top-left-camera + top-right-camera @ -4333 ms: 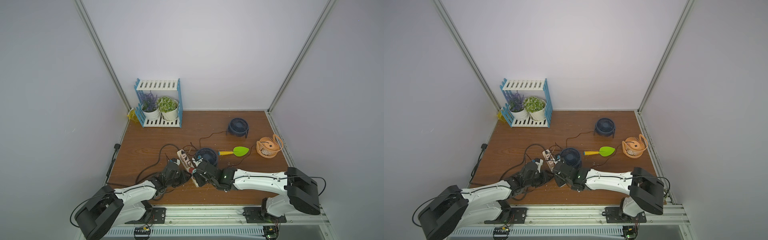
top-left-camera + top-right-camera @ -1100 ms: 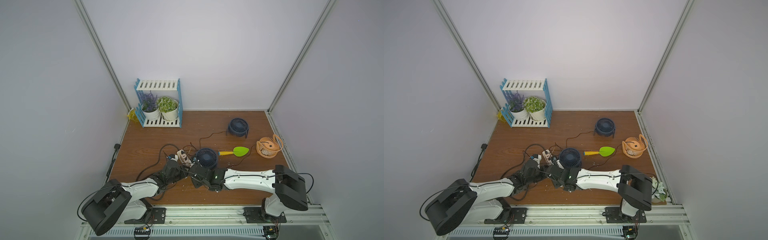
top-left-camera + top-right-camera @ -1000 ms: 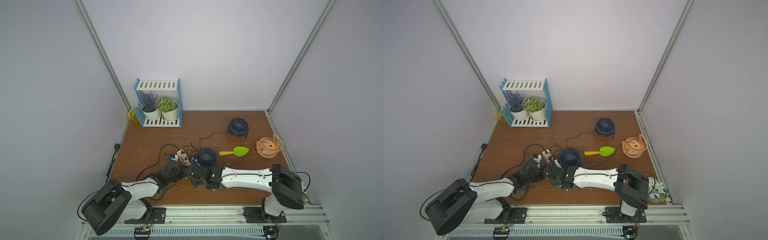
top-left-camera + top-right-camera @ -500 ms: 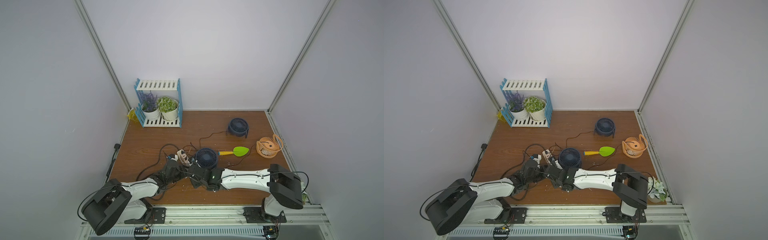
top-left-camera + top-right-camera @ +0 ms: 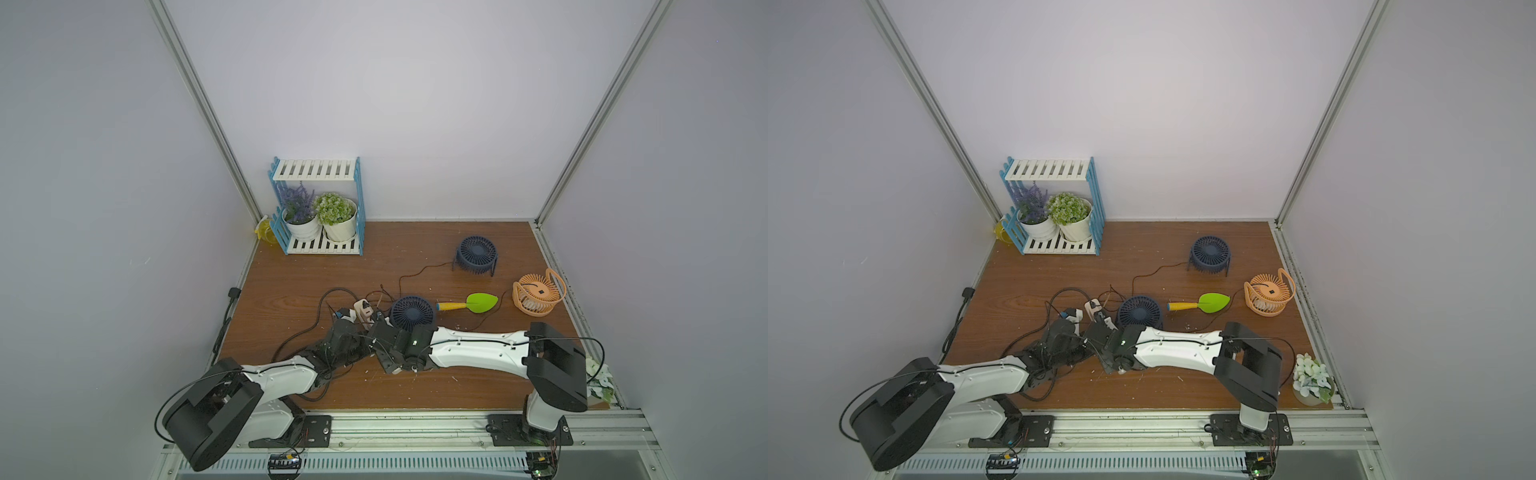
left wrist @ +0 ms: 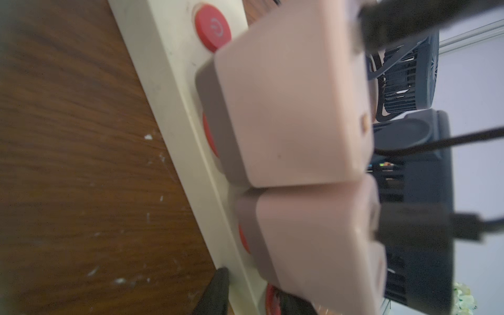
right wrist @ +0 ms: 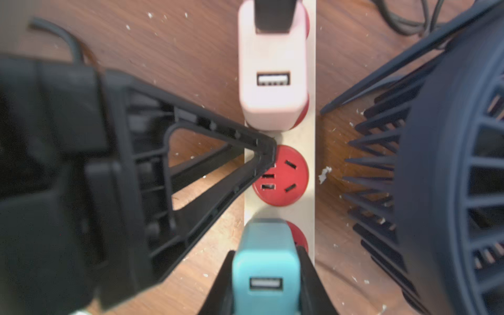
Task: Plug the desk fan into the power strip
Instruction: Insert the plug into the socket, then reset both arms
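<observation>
Right wrist view had the right claw (image 7: pixel 266 251) closed against both sides of a teal adapter (image 7: pixel 264 272) seated on the power strip (image 7: pixel 300 136). Between it and a pink adapter (image 7: pixel 272 90) one red socket (image 7: pixel 282 176) stood free, a fingertip of the left claw (image 7: pixel 267 152) over its rim; whether that claw gripped the strip I could not tell. A dark blue fan (image 7: pixel 450 163) stood just beside the strip. Only the left wrist view showed a second pink adapter (image 6: pixel 294 109) and the red power button (image 6: pixel 213 26). In both top views the arms hid most of the strip, on the table (image 5: pixel 291 291) (image 5: pixel 1025 282) near its front edge, with another blue fan (image 5: pixel 476 254) and an orange fan (image 5: pixel 539 293) well apart.
</observation>
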You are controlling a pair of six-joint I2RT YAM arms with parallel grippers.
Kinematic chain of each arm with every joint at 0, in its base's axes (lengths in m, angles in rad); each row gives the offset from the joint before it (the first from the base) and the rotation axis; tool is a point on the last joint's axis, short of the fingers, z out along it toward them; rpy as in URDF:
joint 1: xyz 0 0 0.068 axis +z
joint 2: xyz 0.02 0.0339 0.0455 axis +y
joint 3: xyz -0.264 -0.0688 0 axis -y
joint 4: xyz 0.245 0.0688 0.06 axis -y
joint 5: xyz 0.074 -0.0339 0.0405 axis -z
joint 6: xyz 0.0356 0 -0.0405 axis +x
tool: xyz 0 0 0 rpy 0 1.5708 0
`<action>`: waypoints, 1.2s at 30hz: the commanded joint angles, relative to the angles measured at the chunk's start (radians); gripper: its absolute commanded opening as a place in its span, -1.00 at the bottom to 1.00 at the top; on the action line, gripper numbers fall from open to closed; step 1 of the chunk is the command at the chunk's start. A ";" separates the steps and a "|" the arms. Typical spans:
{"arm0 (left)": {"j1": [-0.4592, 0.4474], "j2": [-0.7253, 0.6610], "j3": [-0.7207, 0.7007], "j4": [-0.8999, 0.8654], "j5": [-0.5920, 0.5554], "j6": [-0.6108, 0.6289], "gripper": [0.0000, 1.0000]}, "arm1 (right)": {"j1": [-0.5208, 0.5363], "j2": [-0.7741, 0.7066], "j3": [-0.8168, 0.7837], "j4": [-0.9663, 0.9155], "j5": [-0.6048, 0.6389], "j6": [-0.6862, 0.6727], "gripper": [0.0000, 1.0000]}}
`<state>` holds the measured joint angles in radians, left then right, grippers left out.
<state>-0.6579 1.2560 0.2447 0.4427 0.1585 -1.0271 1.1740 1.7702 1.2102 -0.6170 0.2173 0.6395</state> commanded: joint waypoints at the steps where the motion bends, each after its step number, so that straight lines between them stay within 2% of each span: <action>1: 0.007 0.016 0.008 -0.036 0.014 0.025 -0.29 | -0.025 0.026 0.006 -0.135 -0.037 -0.044 -0.14; 2: 0.007 0.016 0.011 -0.040 0.017 0.030 -0.27 | -0.023 0.002 0.012 -0.122 -0.041 -0.049 0.01; 4: 0.007 0.014 0.017 -0.049 0.022 0.037 -0.25 | -0.022 -0.056 0.017 -0.092 -0.051 -0.055 0.18; 10: 0.007 -0.018 0.027 -0.095 0.020 0.054 0.01 | -0.017 -0.236 -0.039 -0.003 -0.076 -0.071 0.51; 14: 0.007 -0.087 0.031 -0.155 0.037 0.099 0.22 | -0.023 -0.378 -0.087 0.031 -0.069 -0.096 0.65; 19: 0.007 -0.269 0.083 -0.401 0.010 0.207 0.46 | -0.076 -0.550 -0.130 0.035 0.002 -0.138 0.77; 24: 0.007 -0.470 0.184 -0.694 -0.098 0.335 0.67 | -0.293 -0.704 -0.176 -0.025 0.011 -0.208 0.94; 28: 0.007 -0.533 0.326 -0.905 -0.242 0.489 0.94 | -0.453 -0.794 -0.209 -0.042 0.026 -0.294 0.98; 32: 0.042 -0.450 0.485 -1.009 -0.418 0.649 0.97 | -0.679 -0.806 -0.253 0.014 -0.028 -0.361 0.98; 36: 0.206 -0.305 0.585 -0.931 -0.374 0.732 0.97 | -0.891 -0.774 -0.332 0.166 -0.166 -0.376 0.98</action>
<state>-0.5365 0.8791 0.7952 -0.4503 -0.1631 -0.4198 0.3649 0.9764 0.9234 -0.5449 0.1463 0.3126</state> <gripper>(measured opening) 0.986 0.989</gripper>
